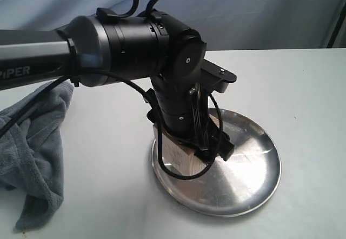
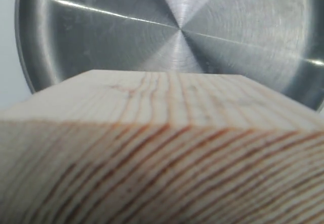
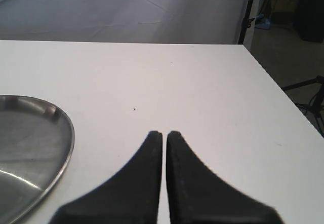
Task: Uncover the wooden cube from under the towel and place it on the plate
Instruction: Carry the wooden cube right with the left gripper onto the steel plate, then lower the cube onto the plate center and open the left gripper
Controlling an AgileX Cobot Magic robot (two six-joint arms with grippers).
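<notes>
The white worktop (image 1: 108, 158) carries everything. The grey-blue towel (image 1: 32, 141) lies crumpled at the 9 o'clock edge of the exterior view, well apart from the plate (image 1: 248, 168), so the wooden cube (image 1: 175, 158) is already uncovered.

The relation that matters is the one between cube and plate. The left hand (image 1: 205, 147) comes down from above, closed on the cube, and the cube is directly under it, over the 9 o'clock part of the plate and very near the rim there. In the left wrist view the cube (image 2: 162, 158) fills the near half and the steel plate (image 2: 177, 31) spreads behind it, with its centre beyond the cube. I judge that the next move is to carry the cube on to the right across the plate, still held. A small shift toward the plate's centre would make it safer.

A cube has no long axis, so turning is not needed. The right hand (image 3: 164, 133) is closed on nothing, well away from the plate, and it does not take part.

The left hand's fingers are hidden in the left wrist view. I cannot tell if the cube's underside touches the plate.
</notes>
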